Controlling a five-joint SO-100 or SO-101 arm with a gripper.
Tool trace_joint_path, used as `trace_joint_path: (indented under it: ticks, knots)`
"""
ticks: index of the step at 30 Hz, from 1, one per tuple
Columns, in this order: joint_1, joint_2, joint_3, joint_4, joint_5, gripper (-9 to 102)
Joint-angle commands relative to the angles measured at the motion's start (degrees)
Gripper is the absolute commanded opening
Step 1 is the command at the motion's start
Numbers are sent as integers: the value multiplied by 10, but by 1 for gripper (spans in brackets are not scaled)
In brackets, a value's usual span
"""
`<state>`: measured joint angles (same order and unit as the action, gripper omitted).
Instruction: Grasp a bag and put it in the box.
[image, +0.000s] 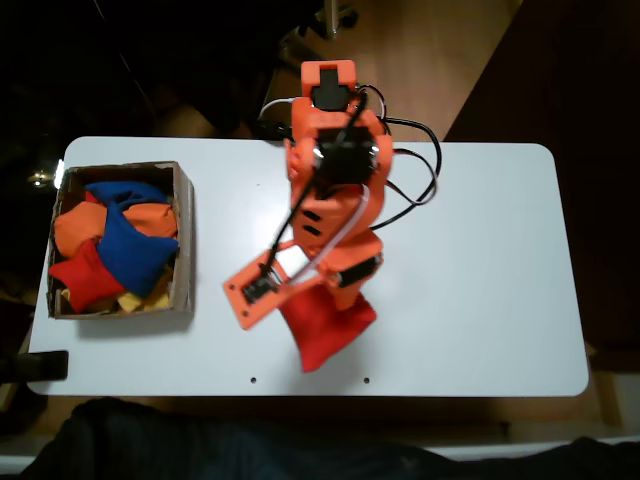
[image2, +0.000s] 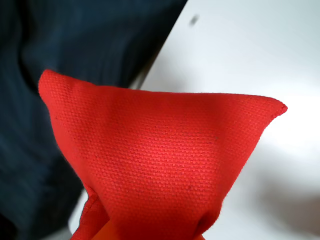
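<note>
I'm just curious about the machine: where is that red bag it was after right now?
In the fixed view the red bag hangs under the orange arm's tool near the table's front edge, right of the cardboard box.

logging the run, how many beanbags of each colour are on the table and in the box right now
red: 2, one under the hand and one in the box
blue: 1 or 2, the blue at the back may be a separate bag
orange: at least 1
yellow: 1, partly hidden
total: at least 5
</note>
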<state>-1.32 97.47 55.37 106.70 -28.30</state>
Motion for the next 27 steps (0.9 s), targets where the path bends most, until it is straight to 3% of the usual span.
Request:
trace_joint_path:
  ticks: [1,27]
  knots:
    - [42,63,2,4,-11,7]
    - [265,217,43,-9,-16,5]
